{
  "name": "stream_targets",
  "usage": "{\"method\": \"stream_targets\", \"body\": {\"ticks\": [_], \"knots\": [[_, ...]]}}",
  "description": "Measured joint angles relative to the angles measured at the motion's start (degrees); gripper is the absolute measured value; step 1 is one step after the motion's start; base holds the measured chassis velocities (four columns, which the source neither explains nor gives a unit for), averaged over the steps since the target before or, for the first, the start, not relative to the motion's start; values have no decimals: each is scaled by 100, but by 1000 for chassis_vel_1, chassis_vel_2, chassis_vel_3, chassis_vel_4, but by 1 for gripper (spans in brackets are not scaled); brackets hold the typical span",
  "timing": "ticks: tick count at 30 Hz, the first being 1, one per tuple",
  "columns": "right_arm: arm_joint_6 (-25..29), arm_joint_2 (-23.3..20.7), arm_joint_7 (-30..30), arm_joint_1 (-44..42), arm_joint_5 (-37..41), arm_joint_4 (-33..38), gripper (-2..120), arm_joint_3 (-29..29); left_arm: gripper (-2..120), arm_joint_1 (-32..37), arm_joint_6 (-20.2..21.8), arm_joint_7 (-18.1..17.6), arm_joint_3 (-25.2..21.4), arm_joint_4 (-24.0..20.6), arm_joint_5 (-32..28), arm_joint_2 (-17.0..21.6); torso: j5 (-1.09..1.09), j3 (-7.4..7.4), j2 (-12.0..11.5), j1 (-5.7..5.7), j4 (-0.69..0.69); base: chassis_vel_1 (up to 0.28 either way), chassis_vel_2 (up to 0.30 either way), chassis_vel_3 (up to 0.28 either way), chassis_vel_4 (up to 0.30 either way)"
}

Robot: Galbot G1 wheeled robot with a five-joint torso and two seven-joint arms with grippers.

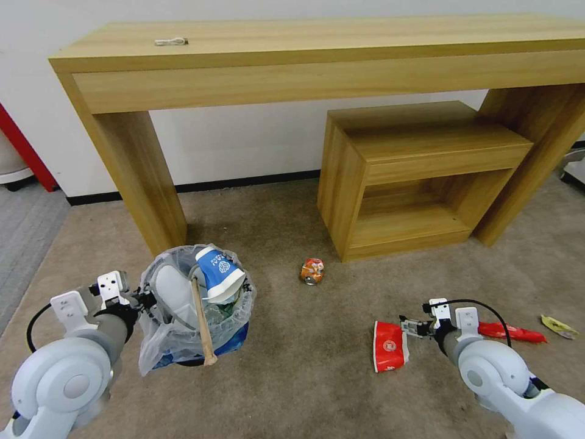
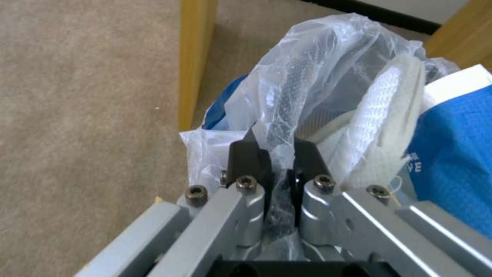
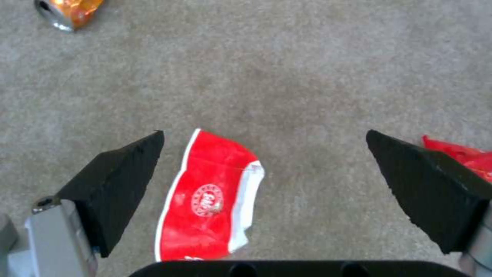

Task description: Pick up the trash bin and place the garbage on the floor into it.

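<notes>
The trash bin (image 1: pixel 189 332), lined with a clear crinkled bag, stands on the carpet at lower left. It holds a white slipper (image 1: pixel 173 292), a blue paper cup (image 1: pixel 218 273) and a wooden stick (image 1: pixel 202 323). My left gripper (image 1: pixel 145 300) is shut on the bin's bagged rim (image 2: pixel 279 154), beside the slipper (image 2: pixel 382 127). My right gripper (image 1: pixel 407 328) hangs open over a flattened red paper cup (image 1: pixel 389 346), which lies between the spread fingers (image 3: pixel 123 181) in the right wrist view (image 3: pixel 210 200). A crushed orange can (image 1: pixel 312 271) lies farther off on the carpet (image 3: pixel 69 11).
A red wrapper (image 1: pixel 512 332) and a yellow wrapper (image 1: pixel 559 327) lie right of my right arm. A wooden desk (image 1: pixel 317 58) with a low shelf unit (image 1: pixel 420 177) stands against the wall. Its left leg (image 1: pixel 143 183) is just behind the bin.
</notes>
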Motion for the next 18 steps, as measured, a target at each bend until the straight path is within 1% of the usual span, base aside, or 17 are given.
{"method": "stream_targets", "body": {"ticks": [4, 9, 18], "knots": [[32, 15, -14, -2, -26, -9, 100, -19, 2, -1, -43, -4, -2, 8, 3, 1, 1, 0, 0, 0, -2, -30, -29, -21, -25], [97, 54, -20, 15, -43, -39, 100, -96, 2, 8, -114, 52, -5, 31, 97, -1, 1, 0, 0, 0, 0, 0, 0, 0, 0], [107, 46, -36, 88, -46, -62, 100, -171, 2, 0, -176, 102, 2, 85, 133, 2, 0, 0, 0, 0, 0, 0, 0, 0, 0]]}}
